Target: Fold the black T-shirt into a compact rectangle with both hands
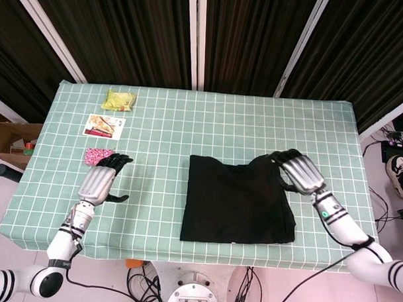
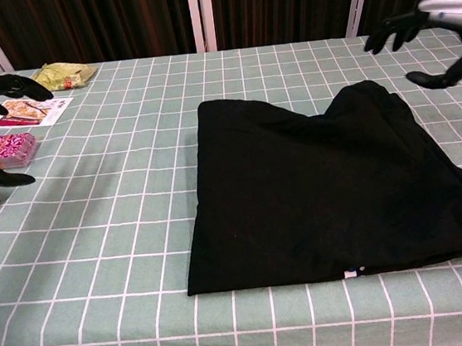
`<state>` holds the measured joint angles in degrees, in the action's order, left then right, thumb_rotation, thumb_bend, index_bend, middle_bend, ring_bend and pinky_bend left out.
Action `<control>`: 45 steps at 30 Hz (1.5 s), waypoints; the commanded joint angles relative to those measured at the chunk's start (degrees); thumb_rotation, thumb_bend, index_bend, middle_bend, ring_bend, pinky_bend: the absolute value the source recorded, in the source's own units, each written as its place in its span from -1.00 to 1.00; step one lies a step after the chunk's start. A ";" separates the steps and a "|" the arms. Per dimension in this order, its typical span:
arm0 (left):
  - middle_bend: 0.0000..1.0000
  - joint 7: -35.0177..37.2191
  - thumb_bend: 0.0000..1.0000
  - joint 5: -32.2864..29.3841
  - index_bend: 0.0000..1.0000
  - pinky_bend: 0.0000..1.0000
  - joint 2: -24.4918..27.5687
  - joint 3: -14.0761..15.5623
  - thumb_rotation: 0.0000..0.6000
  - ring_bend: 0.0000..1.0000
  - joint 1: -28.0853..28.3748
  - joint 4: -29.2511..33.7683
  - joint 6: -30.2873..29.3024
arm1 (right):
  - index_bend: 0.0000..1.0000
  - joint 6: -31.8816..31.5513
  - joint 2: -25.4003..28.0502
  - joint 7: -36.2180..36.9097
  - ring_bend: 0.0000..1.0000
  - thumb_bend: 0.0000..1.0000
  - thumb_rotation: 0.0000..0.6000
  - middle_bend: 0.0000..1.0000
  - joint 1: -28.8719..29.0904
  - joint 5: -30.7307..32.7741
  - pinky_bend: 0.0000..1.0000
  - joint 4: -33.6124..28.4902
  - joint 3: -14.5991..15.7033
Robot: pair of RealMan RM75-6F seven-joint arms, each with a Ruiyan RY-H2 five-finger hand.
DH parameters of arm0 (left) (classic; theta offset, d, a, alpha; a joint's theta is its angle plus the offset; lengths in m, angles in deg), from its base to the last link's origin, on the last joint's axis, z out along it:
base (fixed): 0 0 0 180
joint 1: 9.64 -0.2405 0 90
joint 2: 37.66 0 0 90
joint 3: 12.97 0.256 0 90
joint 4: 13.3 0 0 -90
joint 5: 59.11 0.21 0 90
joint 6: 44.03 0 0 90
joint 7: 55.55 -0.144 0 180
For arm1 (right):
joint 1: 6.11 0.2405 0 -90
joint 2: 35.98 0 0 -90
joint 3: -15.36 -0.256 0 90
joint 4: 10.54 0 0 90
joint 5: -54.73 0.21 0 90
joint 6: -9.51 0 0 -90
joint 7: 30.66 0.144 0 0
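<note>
Head view: the partly folded black cotton T-shirt (image 1: 238, 200) lies flat on the green checked tablecloth (image 1: 202, 118). The right hand (image 1: 296, 171) hovers at its far right corner, fingers spread and empty — likely lining up a fold. The left hand (image 1: 98, 180) waits well apart, open.

Chest view: both hands sit at the frame edges — neither touches cloth.

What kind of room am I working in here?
Probably a robot lab or data-collection booth: a table under a green checked cloth, black curtains behind it, loose cables on the floor, and a black T-shirt laid out.
</note>
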<state>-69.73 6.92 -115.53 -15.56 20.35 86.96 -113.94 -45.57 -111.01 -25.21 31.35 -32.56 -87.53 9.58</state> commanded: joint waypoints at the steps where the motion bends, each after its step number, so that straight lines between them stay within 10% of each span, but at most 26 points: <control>1: -0.71 0.60 -0.80 0.06 -0.63 -0.64 0.29 0.12 1.00 -0.82 -0.56 -0.53 0.38 | -0.51 8.99 -6.33 -4.96 -0.60 0.06 1.00 -0.52 7.23 6.60 -0.59 2.99 -4.04; 16: -0.72 3.13 -0.80 2.58 -0.63 -0.64 0.64 -0.17 0.99 -0.82 -2.61 -2.27 1.20 | -0.51 5.45 -2.02 -8.26 -0.55 0.17 1.00 -0.52 2.82 4.87 -0.60 -4.42 2.57; 31: -0.72 1.32 -0.79 3.99 -0.63 -0.64 0.03 -1.25 1.00 -0.82 -1.58 -1.90 3.78 | -0.60 6.37 -2.86 -8.61 -0.56 -0.02 1.00 -0.53 -2.50 10.34 -0.60 3.43 5.75; 37: -0.72 0.73 -0.80 4.01 -0.63 -0.64 0.56 -1.38 1.00 -0.82 -1.97 -1.30 3.59 | -0.74 -7.32 -2.53 1.09 -0.72 -0.65 1.00 -0.69 -6.03 1.16 -0.70 4.29 5.37; 45: -0.72 0.91 -0.80 3.70 -0.63 -0.64 0.63 -1.34 1.00 -0.82 -2.84 -0.89 3.31 | -0.57 -24.87 -0.39 6.79 -0.89 -0.73 1.00 -0.75 -12.93 -13.55 -0.84 12.75 12.68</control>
<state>-68.82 10.63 -114.89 -16.91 17.52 86.07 -110.64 -65.33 -112.39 -20.81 21.84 -40.94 -78.79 18.80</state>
